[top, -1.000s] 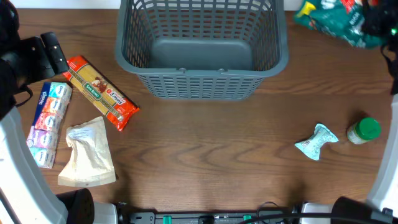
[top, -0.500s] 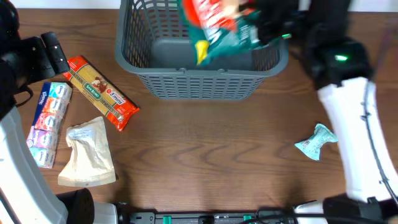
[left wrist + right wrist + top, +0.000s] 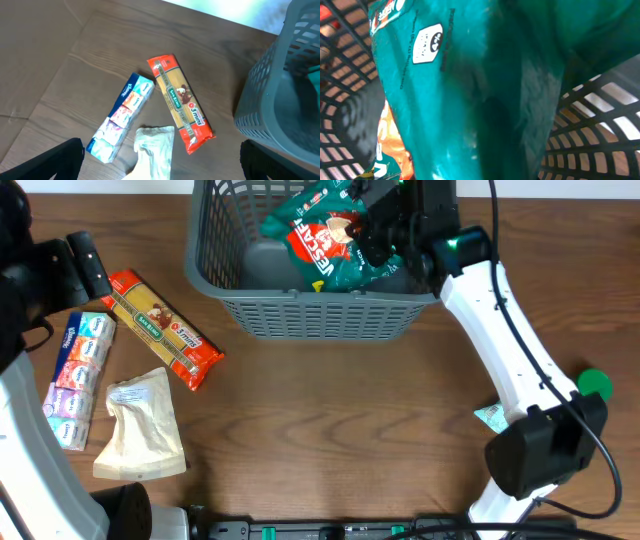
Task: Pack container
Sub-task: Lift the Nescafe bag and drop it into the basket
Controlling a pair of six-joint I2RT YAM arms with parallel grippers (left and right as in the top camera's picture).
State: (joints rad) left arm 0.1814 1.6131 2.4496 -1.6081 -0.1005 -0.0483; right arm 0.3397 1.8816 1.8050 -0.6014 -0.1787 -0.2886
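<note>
One pasta packet (image 3: 160,328) lies beside the container (image 3: 320,315); right claw (image 3: 378,228) clamps teal bag (image 3: 325,245) inside, left claw (image 3: 160,157) gapes.

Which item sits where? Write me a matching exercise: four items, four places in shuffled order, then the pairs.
1. teal snack bag
2. spaghetti packet
3. beige pouch
4. green-lidded jar

A. near the right edge of the table
B. inside the grey basket
C. just left of the basket, lying diagonally
D. front left, nearer the camera's bottom edge than the spaghetti

Pairs: 1-B, 2-C, 3-D, 4-A.
</note>
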